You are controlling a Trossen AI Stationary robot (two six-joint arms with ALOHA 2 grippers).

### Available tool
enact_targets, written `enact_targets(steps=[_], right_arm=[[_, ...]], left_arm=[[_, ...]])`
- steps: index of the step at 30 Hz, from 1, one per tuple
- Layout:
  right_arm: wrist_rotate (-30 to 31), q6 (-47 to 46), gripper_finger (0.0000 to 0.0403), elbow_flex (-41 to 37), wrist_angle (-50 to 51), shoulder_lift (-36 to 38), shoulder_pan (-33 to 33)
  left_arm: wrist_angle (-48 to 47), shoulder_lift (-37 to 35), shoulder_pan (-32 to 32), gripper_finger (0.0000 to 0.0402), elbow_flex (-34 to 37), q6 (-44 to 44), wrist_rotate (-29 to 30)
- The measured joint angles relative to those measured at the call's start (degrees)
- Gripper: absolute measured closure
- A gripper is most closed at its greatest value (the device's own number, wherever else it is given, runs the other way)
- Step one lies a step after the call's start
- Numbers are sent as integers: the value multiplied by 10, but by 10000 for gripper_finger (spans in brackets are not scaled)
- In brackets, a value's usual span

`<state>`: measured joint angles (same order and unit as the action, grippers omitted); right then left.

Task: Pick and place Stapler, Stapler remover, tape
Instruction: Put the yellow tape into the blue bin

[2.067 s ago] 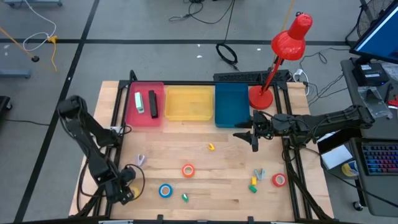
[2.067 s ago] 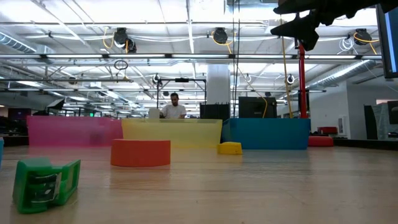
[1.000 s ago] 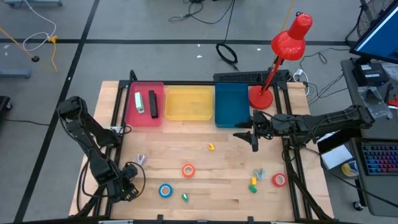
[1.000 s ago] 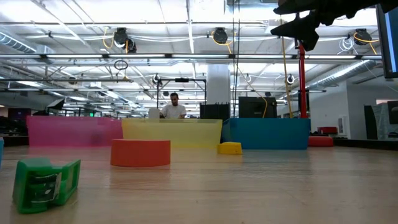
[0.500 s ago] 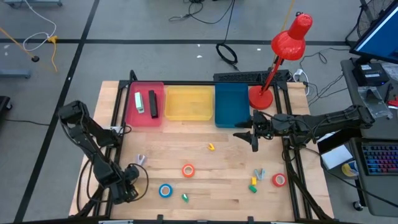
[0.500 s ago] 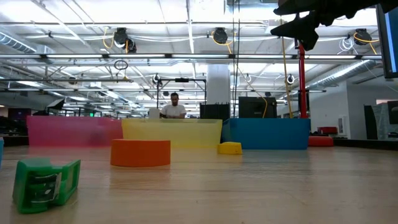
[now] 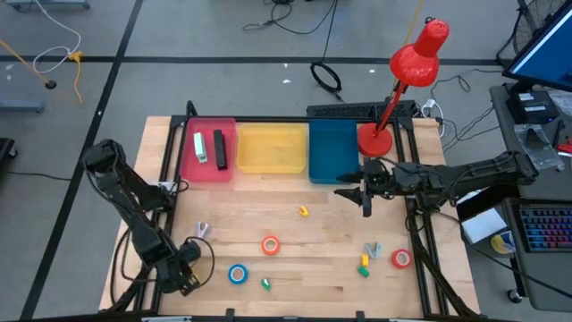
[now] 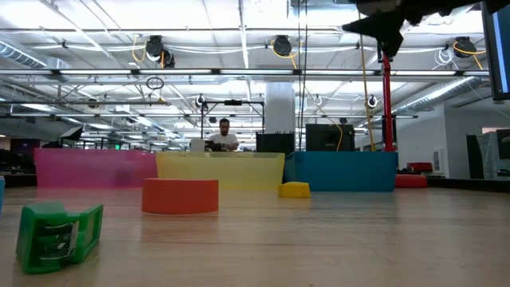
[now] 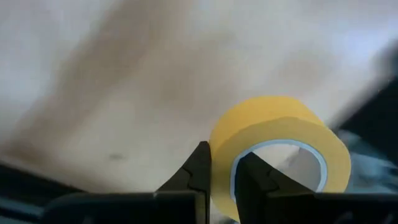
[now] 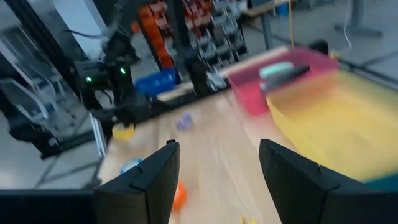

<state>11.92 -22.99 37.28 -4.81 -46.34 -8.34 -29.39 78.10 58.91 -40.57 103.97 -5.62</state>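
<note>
My left gripper [image 9: 221,177] at lower left of the table [image 7: 331,237] pinches the yellow tape roll [image 9: 280,146]; right gripper [image 10: 214,165] spread, mid-right. Three rolls loose: blue [image 7: 237,274], orange [image 7: 270,244], red [image 7: 400,259].

Two dark jointed arms, blunt black fingers [image 10: 152,177]

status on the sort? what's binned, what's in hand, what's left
Done: two items, one pale and one black, lie in the pink bin. In hand: the left gripper is shut on the yellow tape roll's wall at the table's front left. Left: blue roll, orange-red roll, red roll and small pieces on the table. The right gripper waits open near the blue bin.
</note>
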Motion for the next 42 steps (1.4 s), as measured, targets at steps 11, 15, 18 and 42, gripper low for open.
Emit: enact_targets(steps=[11,15,18,42], right_arm=[[-28,138,190,0,-230,-73,0],[-47,163,190,0,-293,-124,-1],[-47,170,190,0,-328,-161,-1],[-75,369,190,117,-450,-354,-34]], left_arm=[[48,-126,-77,366,-5,-66,341],[78,-144,-142,366,-5,-129,354],[131,-145,-196,366,-5,-184,354],[372,-145,-498,367,-5,-364,99]])
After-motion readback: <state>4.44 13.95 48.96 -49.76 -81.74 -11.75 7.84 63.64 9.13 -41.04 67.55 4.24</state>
